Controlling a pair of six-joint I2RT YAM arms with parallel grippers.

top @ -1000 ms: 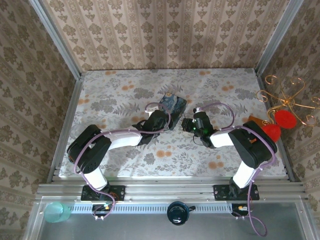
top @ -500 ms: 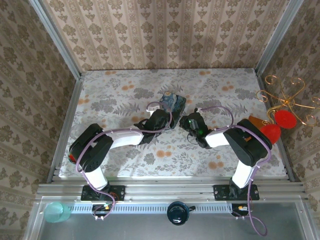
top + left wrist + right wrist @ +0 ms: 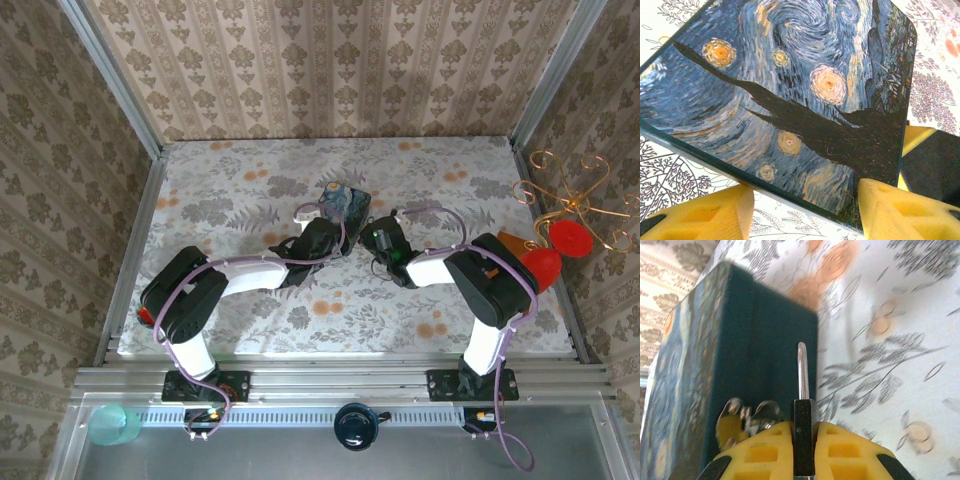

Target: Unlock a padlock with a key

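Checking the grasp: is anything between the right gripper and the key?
Nothing visible. The key sits clamped between the right gripper's fingers, with its shaft pointing out alongside the tin's dark side.

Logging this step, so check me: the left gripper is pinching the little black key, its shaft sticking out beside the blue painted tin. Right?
Not quite: the right gripper, not the left, is pinching the key. The right wrist view shows its dark head between the yellow fingers, the shaft sticking out beside the blue painted tin.
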